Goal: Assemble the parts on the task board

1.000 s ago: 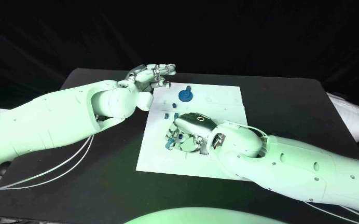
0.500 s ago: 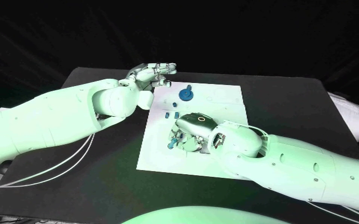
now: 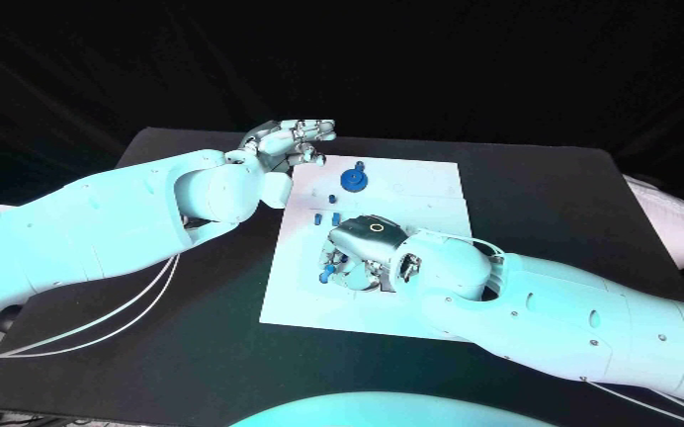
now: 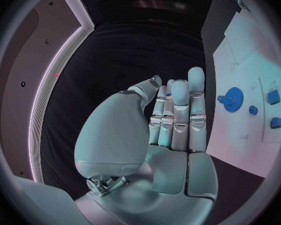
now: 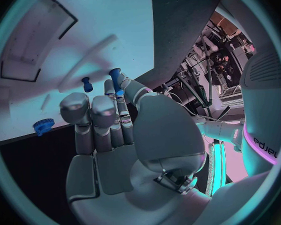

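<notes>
The task board (image 3: 413, 249) lies flat in the middle of the black table (image 3: 171, 348). Over the board's near-left part the right robot hand (image 3: 364, 249) pinches a small blue peg (image 5: 115, 80) at its fingertips. The left robot hand (image 3: 293, 142) hovers just off the board's far-left corner, fingers together, holding nothing. A blue gear (image 3: 352, 182) lies on the board's far part, three small blue blocks (image 3: 323, 219) between it and the right hand.

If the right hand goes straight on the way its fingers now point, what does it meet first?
Most likely the white task board itself: the right hand, pinching a small blue part, points down at it. A loose blue peg lies near that line, but depth is unclear.
</notes>
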{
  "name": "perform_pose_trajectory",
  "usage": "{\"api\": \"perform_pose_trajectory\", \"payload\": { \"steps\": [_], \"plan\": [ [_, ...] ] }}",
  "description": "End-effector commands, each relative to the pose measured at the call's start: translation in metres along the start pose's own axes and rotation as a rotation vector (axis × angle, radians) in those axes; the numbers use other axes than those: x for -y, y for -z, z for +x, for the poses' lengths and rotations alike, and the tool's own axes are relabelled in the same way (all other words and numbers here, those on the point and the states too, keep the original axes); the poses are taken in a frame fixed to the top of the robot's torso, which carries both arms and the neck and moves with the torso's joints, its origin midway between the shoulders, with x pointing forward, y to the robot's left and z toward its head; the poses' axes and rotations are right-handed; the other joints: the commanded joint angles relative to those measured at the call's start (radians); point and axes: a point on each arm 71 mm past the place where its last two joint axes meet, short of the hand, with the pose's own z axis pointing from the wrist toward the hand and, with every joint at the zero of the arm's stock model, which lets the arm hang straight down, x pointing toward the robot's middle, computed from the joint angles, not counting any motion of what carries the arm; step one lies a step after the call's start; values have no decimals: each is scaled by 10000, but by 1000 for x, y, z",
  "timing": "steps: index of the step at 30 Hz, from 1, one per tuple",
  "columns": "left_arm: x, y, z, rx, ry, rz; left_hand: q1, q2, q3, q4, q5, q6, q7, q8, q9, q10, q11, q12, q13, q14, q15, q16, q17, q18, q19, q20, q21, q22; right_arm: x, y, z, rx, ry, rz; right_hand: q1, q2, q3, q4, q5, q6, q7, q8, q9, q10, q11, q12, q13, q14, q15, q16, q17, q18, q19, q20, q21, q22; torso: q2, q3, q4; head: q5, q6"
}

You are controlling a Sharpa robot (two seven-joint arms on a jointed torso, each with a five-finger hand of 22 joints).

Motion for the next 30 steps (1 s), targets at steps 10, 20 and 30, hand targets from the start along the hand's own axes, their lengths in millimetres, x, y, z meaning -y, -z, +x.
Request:
{"api": "perform_pose_trajectory", "payload": {
  "steps": [10,20,30],
  "plan": [
    [1,0,3,-215,10,42,-23,77,-51,-15,11,-45,-17,23,-6,-63,-10,33,14,-77,-15,-16,-12,118,-45,1,-66,-12,-3,-3,3,290,97,38,-567,-745,-972,306,139,-1287,495,-196,-226,-1730,519,-529,-28,-272,400,-445,-703,102,-760,390,-646,-1009,0,-4,8,-9,3],
    [1,0,2,-197,7,35,-23,77,-51,-15,11,-45,-17,23,-6,-63,-10,33,14,-77,-15,-16,-12,118,-45,1,-66,-12,2,11,-11,2138,-684,-155,-269,-736,-1853,407,361,-1791,480,-154,-200,-2263,548,-170,13,-450,438,-730,-1225,176,-979,440,-907,-1382,0,15,-3,-40,21],
    [1,1,0,-164,-3,28,-14,94,-77,-27,11,-48,-19,34,-4,-80,-11,61,24,-90,-16,-29,-60,120,-32,1,-97,-41,47,60,-42,2147,-3238,1297,-153,-302,-1988,561,694,-1328,406,-108,-151,-571,277,777,173,-107,233,-248,-710,55,-455,311,-466,-685,-25,-8,-48,-247,69]
  ]
}}
